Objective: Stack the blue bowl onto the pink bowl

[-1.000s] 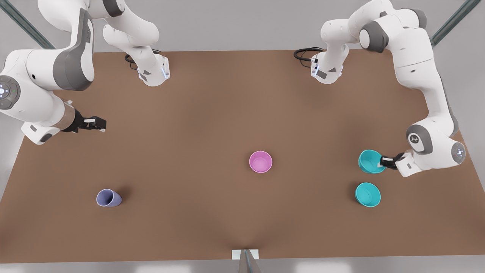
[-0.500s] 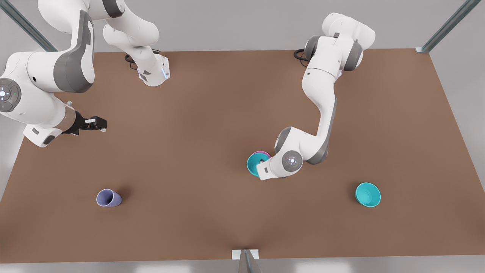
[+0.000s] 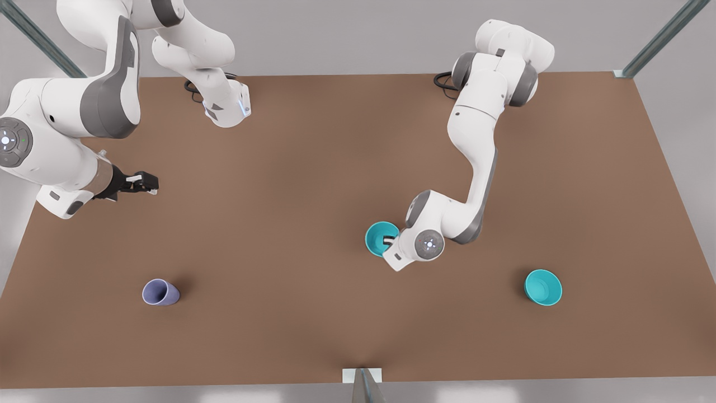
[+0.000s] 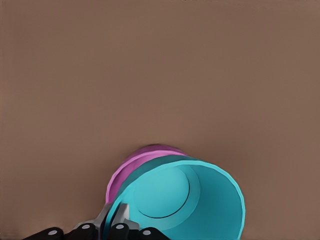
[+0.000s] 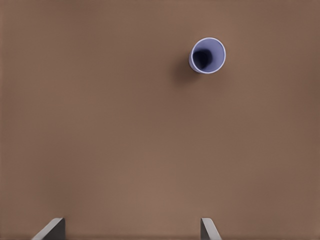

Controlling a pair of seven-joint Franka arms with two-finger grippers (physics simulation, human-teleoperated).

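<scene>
The left end effector sits over the middle of the desk, pinching the wall of the blue bowl with one finger inside and one outside the rim. That rim grip leaves the bowl's underside free, so it can drop into another bowl without the fingers fouling.

The blue bowl now covers the pink bowl. In the left wrist view the pink wall shows just behind and below the blue one, the two nested or very nearly so. Whether the blue bowl is fully seated I cannot tell. It looks slightly off-centre on the pink bowl, leaning toward the fingers.

I judge the stack almost done. What remains is to let go and lift away cleanly, without dragging the rim and tipping the pair.

The right end effector waits well away from the pink bowl, toward the front view's left, its fingers spread. The cup stands below it.

A second teal bowl rests untouched, well off on the pink bowl's other side.
</scene>
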